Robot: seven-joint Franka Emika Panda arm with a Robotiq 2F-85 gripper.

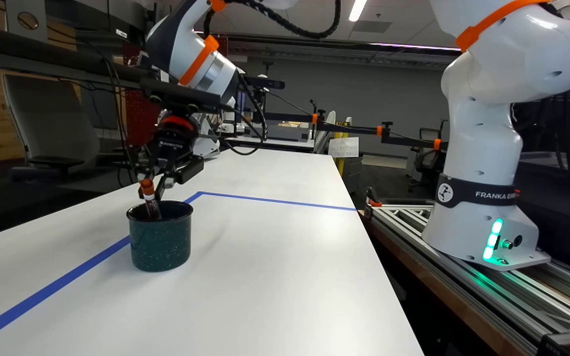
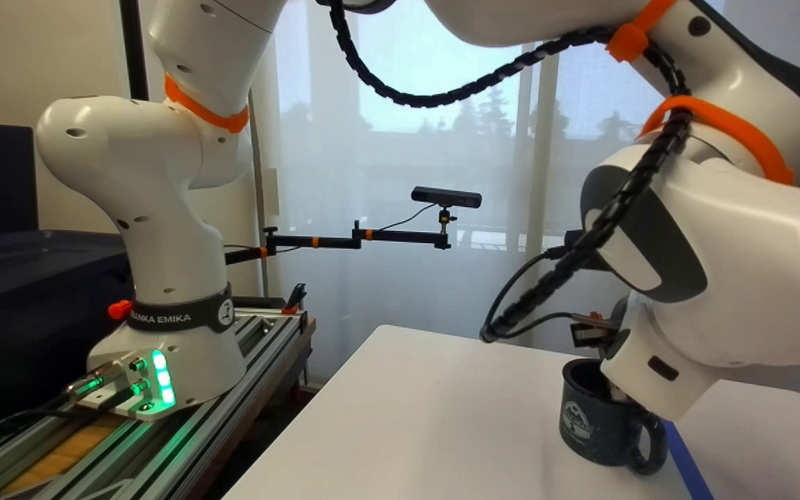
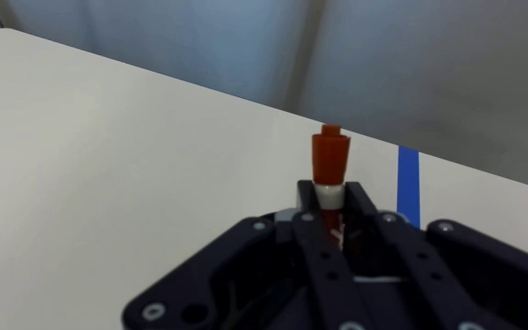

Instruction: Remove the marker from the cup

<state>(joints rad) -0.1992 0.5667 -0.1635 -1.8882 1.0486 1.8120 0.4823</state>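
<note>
The dark teal-green cup (image 1: 160, 244) stands upright on the white table in both exterior views, and its handle side shows in an exterior view (image 2: 598, 427). The marker (image 1: 152, 205) has an orange end, a white band and a printed body. It leans slightly, with its lower part inside the cup's mouth. My gripper (image 1: 153, 186) is above the cup rim with its fingers at the marker's upper part. In the wrist view the gripper (image 3: 330, 195) is shut on the marker (image 3: 330, 160), a finger on each side of the white band. The arm hides the marker in an exterior view.
A blue tape line (image 1: 92, 262) runs along the white table (image 1: 285, 277) beside the cup, and it also shows in the wrist view (image 3: 408, 183). The robot base (image 1: 483, 222) stands on a metal rail frame past the table edge. A grey chair (image 1: 50, 118) stands beyond the table.
</note>
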